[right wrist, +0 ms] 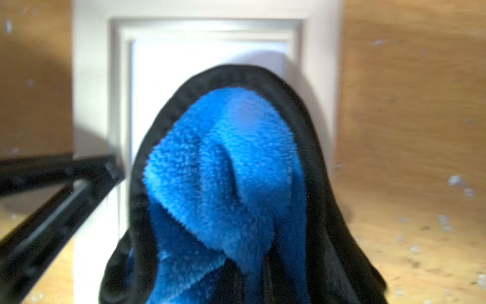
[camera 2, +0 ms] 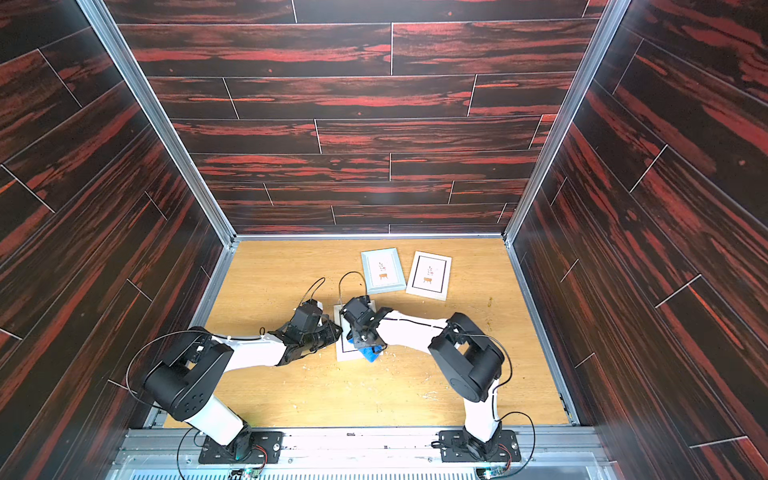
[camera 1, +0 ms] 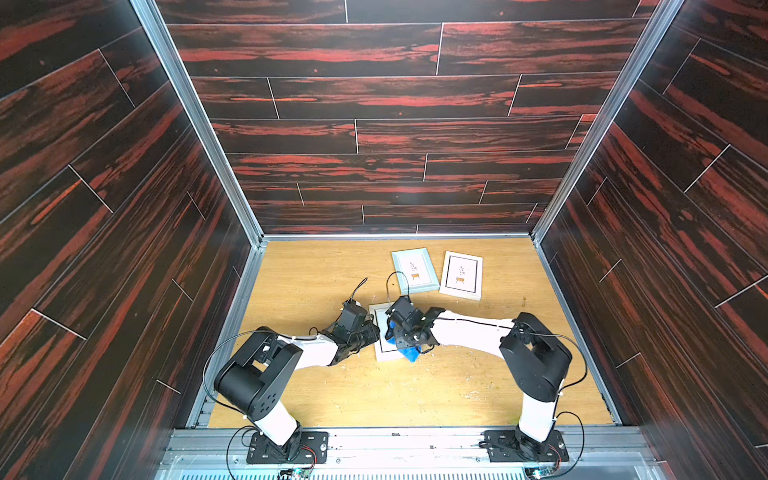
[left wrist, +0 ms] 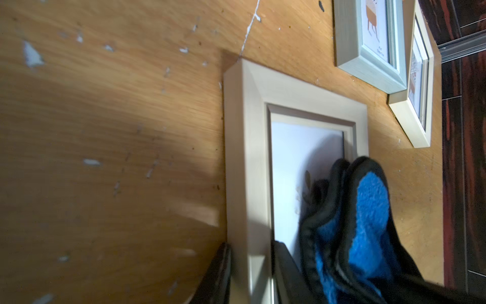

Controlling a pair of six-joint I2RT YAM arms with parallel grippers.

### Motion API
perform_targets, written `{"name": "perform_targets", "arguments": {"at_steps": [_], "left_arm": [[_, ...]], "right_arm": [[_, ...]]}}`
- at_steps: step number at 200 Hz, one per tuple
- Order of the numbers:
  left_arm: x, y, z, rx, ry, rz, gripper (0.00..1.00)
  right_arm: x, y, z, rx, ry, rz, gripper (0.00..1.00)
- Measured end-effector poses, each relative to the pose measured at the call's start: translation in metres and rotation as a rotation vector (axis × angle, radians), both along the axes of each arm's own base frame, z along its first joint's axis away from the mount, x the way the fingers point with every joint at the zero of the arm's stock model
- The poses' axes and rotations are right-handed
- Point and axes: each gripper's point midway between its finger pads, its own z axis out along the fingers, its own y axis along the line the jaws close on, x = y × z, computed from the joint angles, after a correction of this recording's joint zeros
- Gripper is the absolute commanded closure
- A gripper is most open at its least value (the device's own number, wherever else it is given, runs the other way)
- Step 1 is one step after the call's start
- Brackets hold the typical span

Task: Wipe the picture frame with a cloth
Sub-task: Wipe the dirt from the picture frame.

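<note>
From above, the right end effector (camera 1: 402, 341) covers most of the frame (left wrist: 244, 158). At the wrist the cloth (right wrist: 223, 171) buries its fingers, and that view is blurred. The cloth is bright blue, fluffy and black-trimmed. It is bunched into folds on the frame's glass, and the right end effector is closed tight on it. The left end effector (left wrist: 252, 244) clamps the frame's side rail. The frame lies flat on the tabletop (camera 1: 332, 386), with a pale-blue frame (camera 1: 415, 271) and a black-lined frame (camera 1: 462, 275) beyond.

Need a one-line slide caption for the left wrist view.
Left gripper clamps a rail of the white frame; bunched blue cloth covers part of its glass.
</note>
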Motion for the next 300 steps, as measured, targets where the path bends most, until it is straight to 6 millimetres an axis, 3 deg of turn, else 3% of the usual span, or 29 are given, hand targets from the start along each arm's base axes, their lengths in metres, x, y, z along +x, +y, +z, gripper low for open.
{"name": "perform_targets", "arguments": {"at_steps": [27, 71, 85, 107, 145, 159, 180, 212, 228, 245, 272, 300], "left_arm": [[0.0, 0.0, 0.0, -0.002, 0.001, -0.002, 0.71], [0.0, 0.0, 0.0, -0.003, 0.0, -0.001, 0.71], [0.0, 0.0, 0.0, -0.004, 0.001, 0.003, 0.71], [0.0, 0.0, 0.0, -0.004, 0.002, 0.002, 0.71], [0.0, 0.0, 0.0, 0.0, -0.002, -0.005, 0.71], [0.0, 0.0, 0.0, 0.0, -0.002, -0.006, 0.71], [0.0, 0.0, 0.0, 0.0, -0.002, -0.007, 0.71], [0.0, 0.0, 0.0, 0.0, -0.002, -0.006, 0.71], [-0.001, 0.0, 0.0, -0.001, -0.003, -0.006, 0.71], [-0.001, 0.0, 0.0, -0.002, -0.006, -0.006, 0.71], [-0.001, 0.0, 0.0, -0.005, -0.01, -0.007, 0.71], [-0.001, 0.0, 0.0, -0.006, -0.011, -0.006, 0.71]], "right_arm": [[0.015, 0.005, 0.004, -0.018, -0.024, -0.002, 1.0], [0.09, 0.024, 0.003, 0.004, -0.07, -0.042, 1.0], [0.099, 0.024, 0.007, 0.008, -0.086, -0.042, 1.0], [0.089, 0.016, 0.005, 0.002, -0.086, -0.028, 1.0], [0.027, -0.004, 0.006, -0.012, -0.046, 0.034, 1.0], [0.017, -0.004, 0.005, -0.016, -0.035, 0.048, 1.0], [0.027, 0.002, 0.006, -0.025, -0.039, 0.038, 1.0], [0.08, 0.028, 0.014, -0.012, -0.101, 0.001, 1.0], [0.095, 0.032, 0.015, -0.011, -0.123, -0.014, 1.0], [0.092, 0.025, 0.011, -0.021, -0.117, -0.018, 1.0], [0.068, 0.011, 0.001, -0.025, -0.084, -0.003, 1.0], [0.064, 0.026, -0.001, 0.017, -0.059, 0.016, 1.0]]}}
